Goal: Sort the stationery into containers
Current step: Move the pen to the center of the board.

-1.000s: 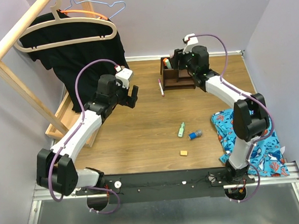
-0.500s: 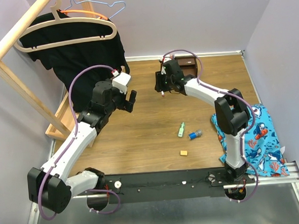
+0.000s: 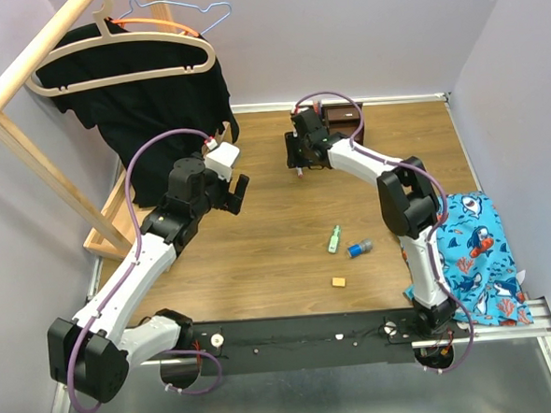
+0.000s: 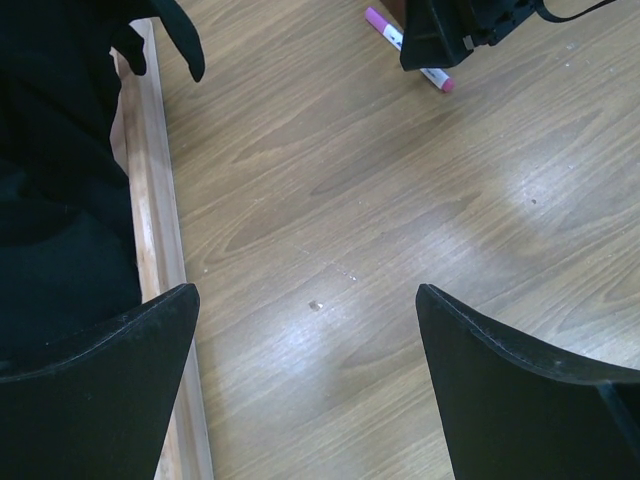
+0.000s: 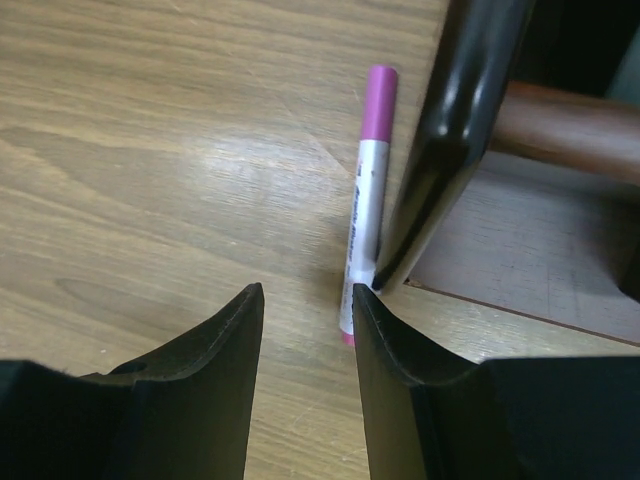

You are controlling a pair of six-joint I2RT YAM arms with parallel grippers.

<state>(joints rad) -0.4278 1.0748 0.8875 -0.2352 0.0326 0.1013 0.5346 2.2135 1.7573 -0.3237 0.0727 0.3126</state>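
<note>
The right arm has swung off the desk organizer [image 3: 345, 120] and lowered its end effector [image 5: 306, 292] over the pink pen [image 5: 368, 190], which lies on the worktop [image 5: 150, 150] just beside the organizer's left wall. Its fingers stand slightly apart and empty. The pen seems just right of their gap, so shift right, then close across the barrel. The left end effector [image 4: 305, 295] hangs spread wide, empty.

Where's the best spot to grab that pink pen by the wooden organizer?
Grip the pen on its white barrel toward the pink cap, from above, jaws closing across its width. It lies flat on the table, and its other end sits close to the organizer, so the cap end probably leaves more room.
</note>
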